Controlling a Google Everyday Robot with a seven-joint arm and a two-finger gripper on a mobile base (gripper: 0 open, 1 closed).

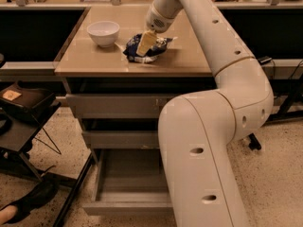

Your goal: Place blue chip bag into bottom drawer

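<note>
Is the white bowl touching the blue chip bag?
Apart. The camera view shows bare tan tabletop between the white bowl and the blue chip bag; the gripper is at the bag.

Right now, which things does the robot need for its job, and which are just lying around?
For the job: blue chip bag, on the cabinet top; gripper, down on the bag; bottom drawer, pulled open.
Just lying about: white bowl, near the bag; top drawer; middle drawer.

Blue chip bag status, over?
Status: gripper at blue chip bag on cabinet top; bottom drawer open; white bowl beside bag, apart.
</note>
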